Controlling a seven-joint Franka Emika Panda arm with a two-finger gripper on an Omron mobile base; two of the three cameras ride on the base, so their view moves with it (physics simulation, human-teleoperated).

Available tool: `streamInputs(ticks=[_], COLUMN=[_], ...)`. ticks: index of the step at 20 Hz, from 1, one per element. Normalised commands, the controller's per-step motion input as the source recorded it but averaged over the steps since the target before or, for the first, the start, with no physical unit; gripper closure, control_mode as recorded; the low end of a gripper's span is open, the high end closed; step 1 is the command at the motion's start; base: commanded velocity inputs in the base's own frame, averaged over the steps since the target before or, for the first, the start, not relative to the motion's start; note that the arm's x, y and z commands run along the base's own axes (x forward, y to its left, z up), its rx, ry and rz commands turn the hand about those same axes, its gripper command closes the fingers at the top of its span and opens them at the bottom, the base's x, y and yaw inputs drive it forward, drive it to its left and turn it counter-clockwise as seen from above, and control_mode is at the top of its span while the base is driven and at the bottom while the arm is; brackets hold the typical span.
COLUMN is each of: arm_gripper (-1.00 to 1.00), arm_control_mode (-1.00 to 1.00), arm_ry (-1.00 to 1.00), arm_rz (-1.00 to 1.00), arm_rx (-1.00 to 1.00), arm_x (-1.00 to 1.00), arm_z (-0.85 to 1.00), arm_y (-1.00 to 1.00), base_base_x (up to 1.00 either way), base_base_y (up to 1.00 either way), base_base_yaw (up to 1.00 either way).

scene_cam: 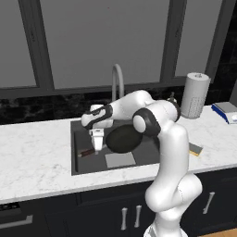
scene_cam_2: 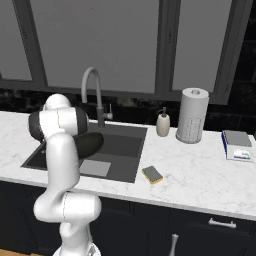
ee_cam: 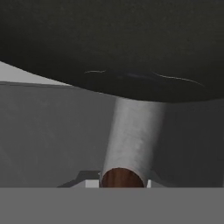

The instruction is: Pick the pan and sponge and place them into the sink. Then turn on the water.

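I have my two-finger gripper closed tight on the short reddish-brown handle of the small round black frying pan, down inside the large rectangular dark grey sink. In the left base view the pan hangs tilted, its bowl just above the lighter grey square on the basin floor, and the handle end pokes out to the left beyond my fingers. I cannot tell whether the pan's rim touches the floor yet.

The pan is stiff and, I judge, heavy for its size, with the weight sitting out in the bowl and away from my grip (so it wants to swing about the round handle). The handle is the right place to hold it: narrow enough for my jaws, though smooth and likely to roll, so I would lower it gently and let go only once the bowl rests flat.

The small flat yellow sponge with the dark scouring layer lies on the white marble counter just right of the sink, apart from everything else. It should be light, soft and squashy; I would pinch it across its short sides from above, and expect it to give before the hold firms up. The tall grey arched faucet stands behind the basin with no blue stream running.
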Motion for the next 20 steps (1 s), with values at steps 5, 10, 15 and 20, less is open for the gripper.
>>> streamInputs(ticks=[5, 10, 15, 20], arm_gripper=[1.00, 1.00, 1.00, 1.00], arm_control_mode=[-1.00, -1.00, -1.00, -1.00], arm_ry=[0.00, -0.02, -0.04, -0.03], arm_rz=[0.00, 0.00, 0.01, 0.01], arm_rx=[0.00, 0.00, 0.00, -0.01], arm_x=[0.00, 0.05, 0.01, 0.00], arm_z=[-0.37, -0.27, -0.31, -0.40], arm_y=[-0.20, -0.11, 0.00, 0.00], base_base_x=[0.00, 0.00, 0.00, 0.00], base_base_y=[0.00, 0.00, 0.00, 0.00], base_base_yaw=[0.00, 0.00, 0.00, 0.00])
